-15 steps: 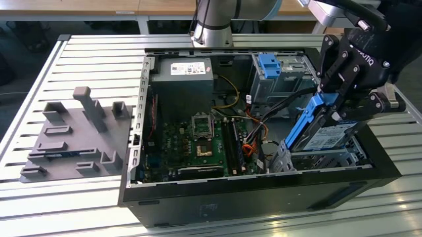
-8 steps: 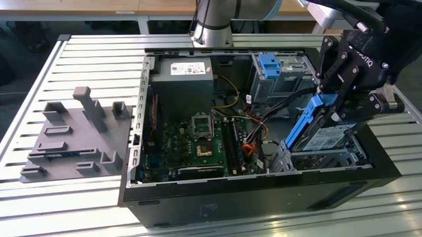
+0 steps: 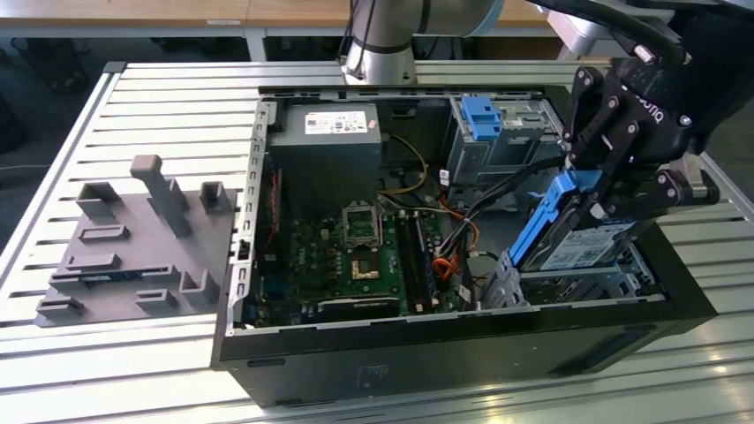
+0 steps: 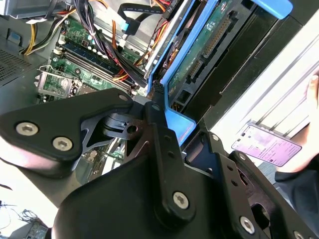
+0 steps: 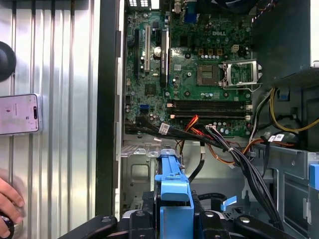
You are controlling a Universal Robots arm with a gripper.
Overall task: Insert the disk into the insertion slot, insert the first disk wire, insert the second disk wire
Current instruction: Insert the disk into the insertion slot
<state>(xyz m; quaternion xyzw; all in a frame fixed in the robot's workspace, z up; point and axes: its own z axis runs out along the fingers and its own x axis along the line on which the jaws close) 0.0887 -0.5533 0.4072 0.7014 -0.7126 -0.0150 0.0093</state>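
My gripper (image 3: 598,196) is shut on the disk (image 3: 585,240), a grey drive with a white label in a blue carrier. The disk hangs steeply tilted, its lower end down in the insertion slot (image 3: 574,284), the perforated grey cage at the case's corner on the exterior view's right. In the second wrist view the disk's green underside (image 4: 199,55) and blue carrier edge (image 4: 178,123) run away from my black fingers (image 4: 158,107). In the first wrist view the blue carrier (image 5: 172,191) points at the grey cage floor (image 5: 142,169). A bundle of black and orange wires (image 5: 219,145) lies loose beside the slot.
The open black case (image 3: 460,327) holds a motherboard (image 3: 353,256), a power supply (image 3: 324,146) and a taller grey box with a blue clip (image 3: 483,117). A grey fixture block (image 3: 130,247) sits on the slatted table. A phone (image 5: 19,113) and a person's hand (image 5: 7,199) lie beside the case.
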